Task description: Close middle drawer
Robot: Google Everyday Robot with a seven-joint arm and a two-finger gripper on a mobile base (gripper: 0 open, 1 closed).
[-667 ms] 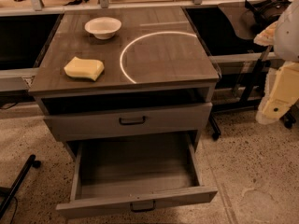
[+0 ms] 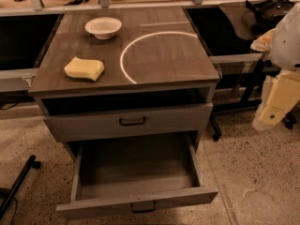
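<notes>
My fingers [image 2: 272, 112] hang at 3 o'clock, wide open; the open middle drawer [image 2: 138, 179] lies toward 8 o'clock, front spanning 9-to-3.

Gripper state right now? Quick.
Gripper: fully open. It is at the right edge, beside the cabinet, not touching the open middle drawer.

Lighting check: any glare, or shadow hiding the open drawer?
Camera view: dim, warm light. A bright white arc crosses the cabinet top, maybe glare. The middle drawer is shaded inside but readable; the slot above the closed drawer is near black. The gripper, at the right edge, is brightly lit.
</notes>
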